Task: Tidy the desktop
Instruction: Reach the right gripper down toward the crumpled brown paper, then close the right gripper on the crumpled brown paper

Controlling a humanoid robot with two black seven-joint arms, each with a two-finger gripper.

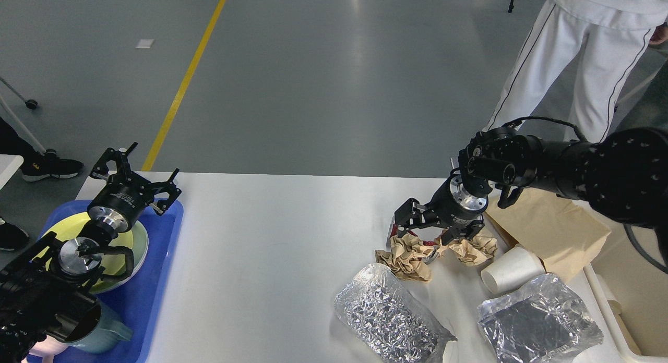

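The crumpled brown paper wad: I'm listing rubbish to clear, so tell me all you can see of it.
The crumpled brown paper wad is tan kraft-like paper, creased into two lumps, lying on the desktop. A red wrapper pokes out behind. The right gripper hovers right over it, jaws open; contact is unclear. A foil bag lies just in front.
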